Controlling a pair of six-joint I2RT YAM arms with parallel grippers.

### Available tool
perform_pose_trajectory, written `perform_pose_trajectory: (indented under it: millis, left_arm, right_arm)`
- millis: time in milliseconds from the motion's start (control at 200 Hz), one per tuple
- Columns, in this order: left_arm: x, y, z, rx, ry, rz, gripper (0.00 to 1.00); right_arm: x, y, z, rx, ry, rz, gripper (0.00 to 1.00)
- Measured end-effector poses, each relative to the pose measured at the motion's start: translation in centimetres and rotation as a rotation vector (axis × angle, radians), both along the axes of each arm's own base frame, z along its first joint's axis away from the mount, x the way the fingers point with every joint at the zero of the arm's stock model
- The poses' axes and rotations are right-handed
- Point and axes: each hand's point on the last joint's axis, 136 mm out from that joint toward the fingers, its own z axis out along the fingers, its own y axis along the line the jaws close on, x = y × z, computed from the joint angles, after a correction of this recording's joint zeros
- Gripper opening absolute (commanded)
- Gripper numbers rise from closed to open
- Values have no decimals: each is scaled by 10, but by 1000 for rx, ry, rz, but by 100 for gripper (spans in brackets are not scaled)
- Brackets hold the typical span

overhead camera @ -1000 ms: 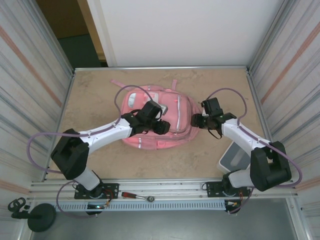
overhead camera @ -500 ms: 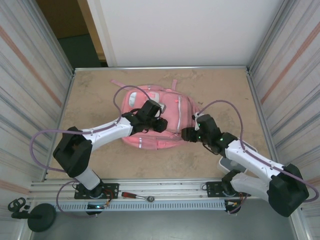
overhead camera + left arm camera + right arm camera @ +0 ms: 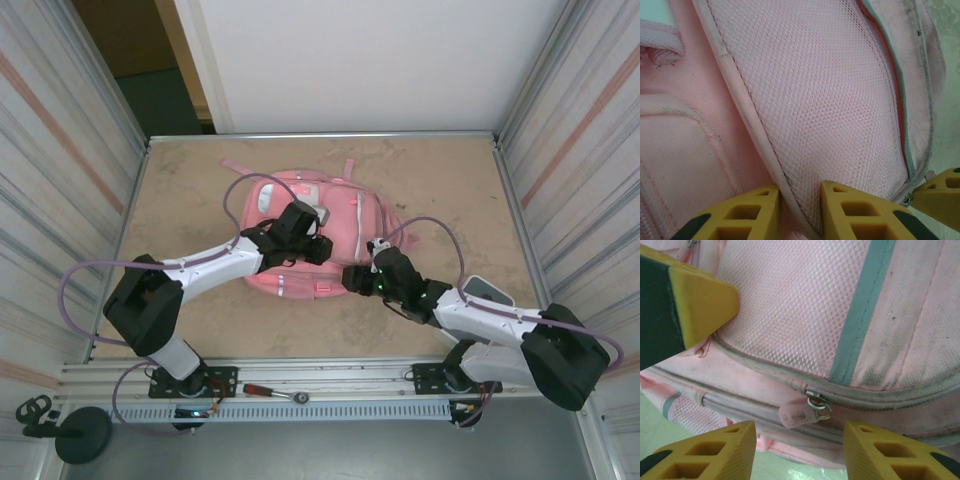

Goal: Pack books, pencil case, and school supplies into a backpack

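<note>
Backpack [image 3: 345, 205]: pink, lying flat on the tabletop [image 3: 450, 180], directly beneath my left gripper [image 3: 800, 200] and my right gripper [image 3: 799, 432], with its straps [image 3: 237, 166] on the side farthest from me. Mesh panel [image 3: 815, 100]: pink, with a piped seam crossing it. That seam runs down into the gap of my left gripper. The left gripper's jaws stand narrow, and the fingers stand apart astride the seam. I record this as not yet a pinch on the backpack's seam. Zip pull [image 3: 799, 414]: a small pink tab on a metal ring, seated on the zip line. It sits just ahead of my right gripper, centred on the gap, and touches neither finger. The right gripper's jaws stand wide and grip nothing. From the right wrist, one yellow-and-black finger of the left gripper appears up and to the left, against the mesh. From the left wrist, a yellow tip of the right gripper sits low and to the right of my left fingers, just beside the zip's metal ring. From above, the two grippers are close together over the backpack's near right part.
</note>
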Motion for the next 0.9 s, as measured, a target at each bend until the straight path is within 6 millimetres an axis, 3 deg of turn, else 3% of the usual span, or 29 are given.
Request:
perform_pose_trajectory:
  millis: [561, 902]
  left_arm:
    - [-1, -1, -1, -21, 7, -11, 27]
    - [-1, -1, -2, -33, 1, -6, 27]
  right_arm:
    - [8, 9, -13, 35, 19, -107, 37]
    - [11, 15, -28, -2, -5, -143, 25]
